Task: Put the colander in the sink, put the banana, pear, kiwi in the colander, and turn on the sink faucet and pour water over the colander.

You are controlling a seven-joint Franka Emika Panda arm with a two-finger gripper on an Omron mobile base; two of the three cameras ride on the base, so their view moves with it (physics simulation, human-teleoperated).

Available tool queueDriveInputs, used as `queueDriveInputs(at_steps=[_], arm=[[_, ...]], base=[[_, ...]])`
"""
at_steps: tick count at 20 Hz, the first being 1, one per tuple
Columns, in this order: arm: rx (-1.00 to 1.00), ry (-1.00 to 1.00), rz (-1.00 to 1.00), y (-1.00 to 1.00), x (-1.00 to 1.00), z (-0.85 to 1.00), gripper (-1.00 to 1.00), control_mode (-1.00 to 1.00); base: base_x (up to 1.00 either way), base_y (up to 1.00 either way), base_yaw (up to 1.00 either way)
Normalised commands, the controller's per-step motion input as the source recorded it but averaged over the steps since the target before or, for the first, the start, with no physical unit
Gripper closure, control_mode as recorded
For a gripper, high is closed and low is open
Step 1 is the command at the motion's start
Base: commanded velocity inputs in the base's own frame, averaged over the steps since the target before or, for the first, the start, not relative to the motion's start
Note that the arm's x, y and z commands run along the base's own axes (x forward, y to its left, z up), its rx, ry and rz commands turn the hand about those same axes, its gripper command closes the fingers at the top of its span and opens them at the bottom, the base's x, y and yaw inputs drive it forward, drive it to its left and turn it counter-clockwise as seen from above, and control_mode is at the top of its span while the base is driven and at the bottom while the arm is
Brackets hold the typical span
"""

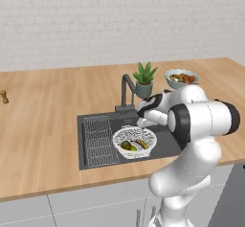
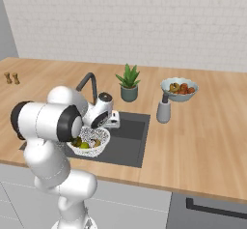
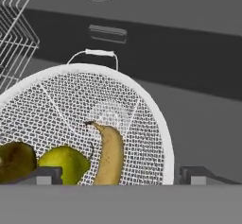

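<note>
The white perforated colander [image 1: 134, 142] [image 2: 89, 141] [image 3: 85, 105] stands in the dark grey sink [image 1: 160, 148] [image 2: 130, 136]. Inside it lie the banana [image 3: 109, 154], the yellow-green pear [image 3: 64, 164] and the dark kiwi [image 3: 16, 160], side by side. My gripper [image 1: 142, 121] [image 2: 114, 121] [image 3: 122, 176] hovers just above the colander's far rim, open, with its fingertips [image 3: 45, 175] wide apart and nothing held. The dark faucet [image 1: 127, 92] [image 2: 89, 85] rises right behind the hand. The water stream is out of view.
A wire rack [image 1: 99, 141] [image 3: 14, 29] fills the sink's left end. Behind the sink stand a potted plant [image 1: 144, 83] [image 2: 129, 88], a bowl of red-orange fruit [image 1: 181, 77] [image 2: 179, 88] and a grey dispenser [image 2: 164, 109]. Small shakers [image 2: 11, 78] sit far left.
</note>
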Motion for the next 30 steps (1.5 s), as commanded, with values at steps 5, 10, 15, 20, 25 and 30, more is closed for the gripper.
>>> queueDriveInputs(at_steps=[5, 10, 15, 20, 25, 30], arm=[[0.14, -0.40, 0.00, -0.03, 0.00, 0.37, -1.00, -1.00], [0.17, -0.41, 0.00, 0.00, 0.00, 0.45, -1.00, -1.00], [0.18, -0.40, 0.00, -0.02, 0.01, 0.36, -1.00, -1.00], [0.18, -0.39, 0.00, 0.00, 0.05, 0.12, -1.00, -1.00], [0.10, -0.19, 0.00, 0.00, 0.08, 0.00, -1.00, -1.00], [0.11, 0.00, 0.00, -0.11, 0.43, 0.05, -1.00, -1.00]], base=[[0.00, 0.00, 0.00], [0.00, 0.00, 0.00], [0.00, 0.00, 0.00], [0.00, 0.00, 0.00], [0.00, 0.00, 0.00], [0.00, 0.00, 0.00]])
